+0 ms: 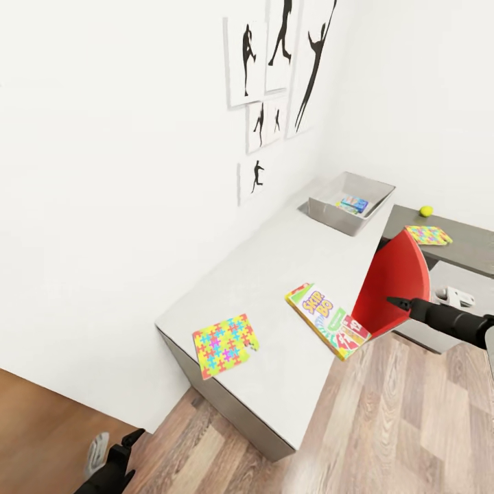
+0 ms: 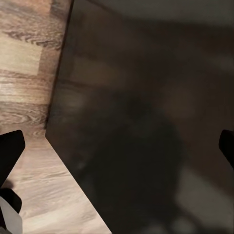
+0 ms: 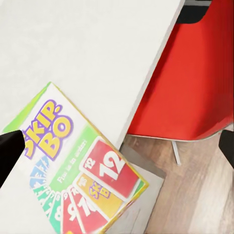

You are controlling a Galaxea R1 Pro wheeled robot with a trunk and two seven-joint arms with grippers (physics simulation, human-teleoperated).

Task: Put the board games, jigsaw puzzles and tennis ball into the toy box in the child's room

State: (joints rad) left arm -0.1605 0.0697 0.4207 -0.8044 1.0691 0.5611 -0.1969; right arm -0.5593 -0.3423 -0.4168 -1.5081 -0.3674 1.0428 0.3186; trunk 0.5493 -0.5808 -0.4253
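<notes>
Now my right hand [image 1: 394, 300] was open, just beside the card game [image 1: 326, 318] hanging over the table [image 1: 274, 254] edge.

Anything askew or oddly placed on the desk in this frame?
Yes: the SKIP BO box lies crooked with one corner overhanging the table edge, beside the red chair. The right gripper hovers open above it.

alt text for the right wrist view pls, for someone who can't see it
A Skip-Bo board game box lies on the light grey table with one corner hanging over the table's edge. Beyond that edge is a red chair on the wood plank floor, and the right gripper's dark fingers show at both sides, spread apart and empty.
</notes>
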